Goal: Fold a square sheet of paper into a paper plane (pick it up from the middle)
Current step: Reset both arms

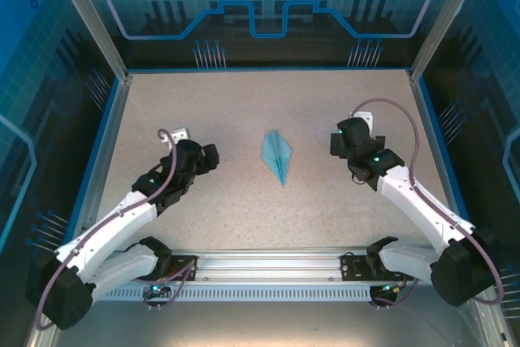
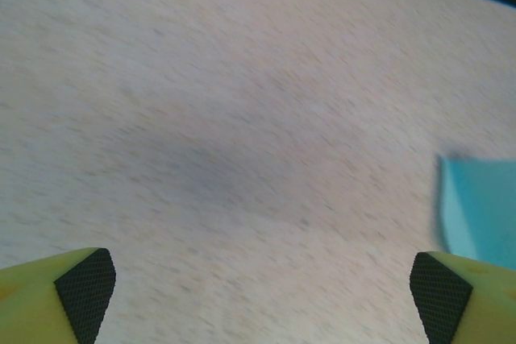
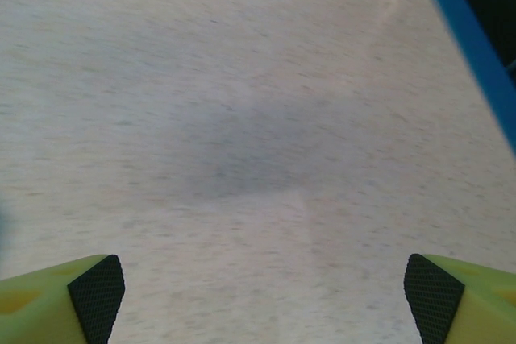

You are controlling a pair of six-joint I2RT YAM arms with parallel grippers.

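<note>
One paper plane (image 1: 277,156) lies flat in the middle of the table (image 1: 244,217), its tip pointing toward the arms. There are two grippers, one on each side of it. The left gripper (image 2: 262,283) and the right gripper (image 3: 264,283) are both spread wide and hold nothing.
</note>
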